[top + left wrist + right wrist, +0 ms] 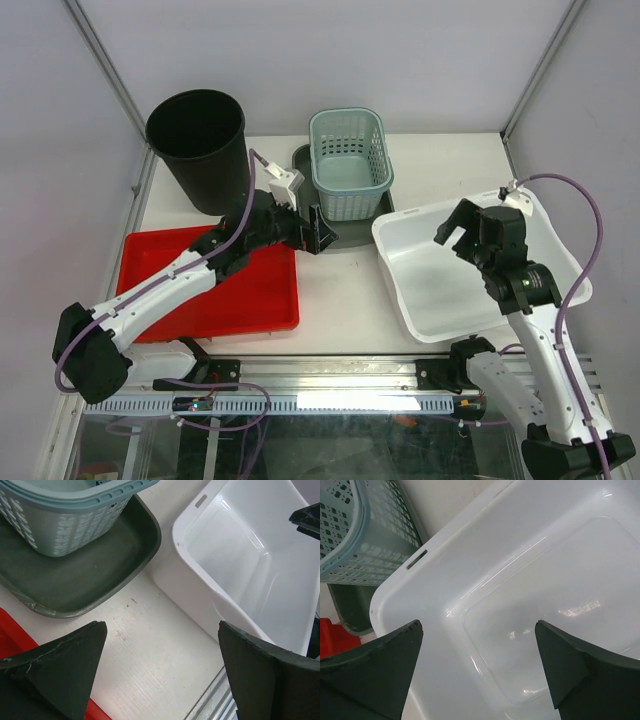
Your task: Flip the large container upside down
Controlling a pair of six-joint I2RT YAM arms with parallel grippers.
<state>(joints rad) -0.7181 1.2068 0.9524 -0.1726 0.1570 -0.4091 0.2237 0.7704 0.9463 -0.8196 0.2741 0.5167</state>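
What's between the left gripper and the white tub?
Only bare tabletop separates left gripper and white tub, with the dark green tray alongside; left wrist view shows it.

dark green tray (pixel 352 233): mostly hidden beneath teal basket (pixel 350 205) | white tub (pixel 435 575): cut off at frame's right | red tray (pixel 332 635): sliver, lower left

White tub (pixel 425 285) sits upright at 4 o'clock on the table (pixel 345 300). The right gripper (pixel 452 245) hangs spread wide over its 11 o'clock part. The left gripper (pixel 321 232), also spread, is at centre. Basket (pixel 350 160) on dark tray (pixel 352 233) at 12, black bin (pixel 200 150) at 11, red tray (pixel 255 295) at 8.
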